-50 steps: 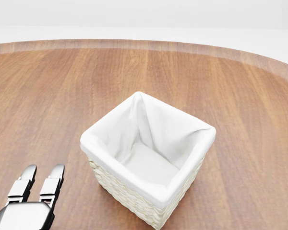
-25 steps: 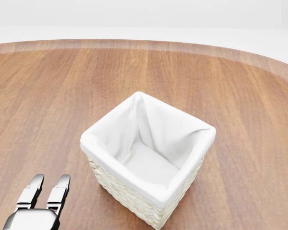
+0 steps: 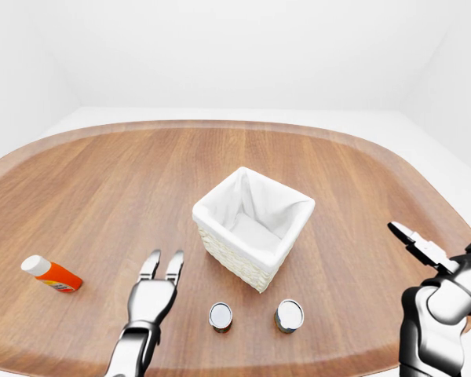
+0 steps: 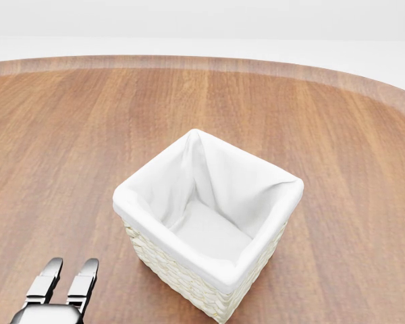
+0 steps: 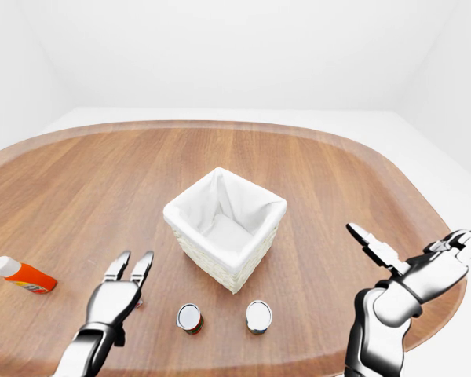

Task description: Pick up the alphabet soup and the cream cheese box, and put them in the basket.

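The left hand has slid lower and a little right in the head view's bottom-left corner since 1 second ago, fingers spread, more of it cut off.

The basket is set near the middle of the table. Two upright cans are placed side by side toward the table's bottom edge, just below the basket in the left-eye view. A bottle is laid on its side near the table's left edge, well apart from the basket.
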Motion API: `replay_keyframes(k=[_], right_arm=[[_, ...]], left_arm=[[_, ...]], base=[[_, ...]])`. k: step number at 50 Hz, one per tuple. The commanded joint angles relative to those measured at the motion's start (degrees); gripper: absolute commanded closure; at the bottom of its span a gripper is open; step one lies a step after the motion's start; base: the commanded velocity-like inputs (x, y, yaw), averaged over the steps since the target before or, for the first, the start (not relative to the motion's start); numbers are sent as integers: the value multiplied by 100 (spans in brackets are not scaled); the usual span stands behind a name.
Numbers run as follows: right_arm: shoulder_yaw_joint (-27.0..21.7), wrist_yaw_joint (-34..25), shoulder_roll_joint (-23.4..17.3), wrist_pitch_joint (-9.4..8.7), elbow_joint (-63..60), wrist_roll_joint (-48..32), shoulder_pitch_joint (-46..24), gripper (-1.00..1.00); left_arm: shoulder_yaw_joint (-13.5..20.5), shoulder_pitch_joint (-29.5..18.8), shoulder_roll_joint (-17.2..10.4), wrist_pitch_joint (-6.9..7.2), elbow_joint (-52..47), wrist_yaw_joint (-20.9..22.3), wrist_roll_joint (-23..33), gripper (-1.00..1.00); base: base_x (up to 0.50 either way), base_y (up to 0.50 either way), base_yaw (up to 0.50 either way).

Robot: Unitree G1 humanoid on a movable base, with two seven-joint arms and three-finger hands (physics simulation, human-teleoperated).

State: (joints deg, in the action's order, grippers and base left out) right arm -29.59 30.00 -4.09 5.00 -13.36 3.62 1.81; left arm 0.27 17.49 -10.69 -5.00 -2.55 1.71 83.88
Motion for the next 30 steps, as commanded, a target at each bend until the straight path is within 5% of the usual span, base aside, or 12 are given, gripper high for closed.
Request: replay_keyframes(k=[1,30], right_arm=[[4,0,-7,0,20,-20,-7,-100],[-6,0,7,0,-41,-36,7,-100]], left_arm=[[-17,-65,-98,0,481,-269,10,-100],[-121,-303,-234,0,1347,-861,-24,-100]], base=[[0,0,0],[0,0,0]])
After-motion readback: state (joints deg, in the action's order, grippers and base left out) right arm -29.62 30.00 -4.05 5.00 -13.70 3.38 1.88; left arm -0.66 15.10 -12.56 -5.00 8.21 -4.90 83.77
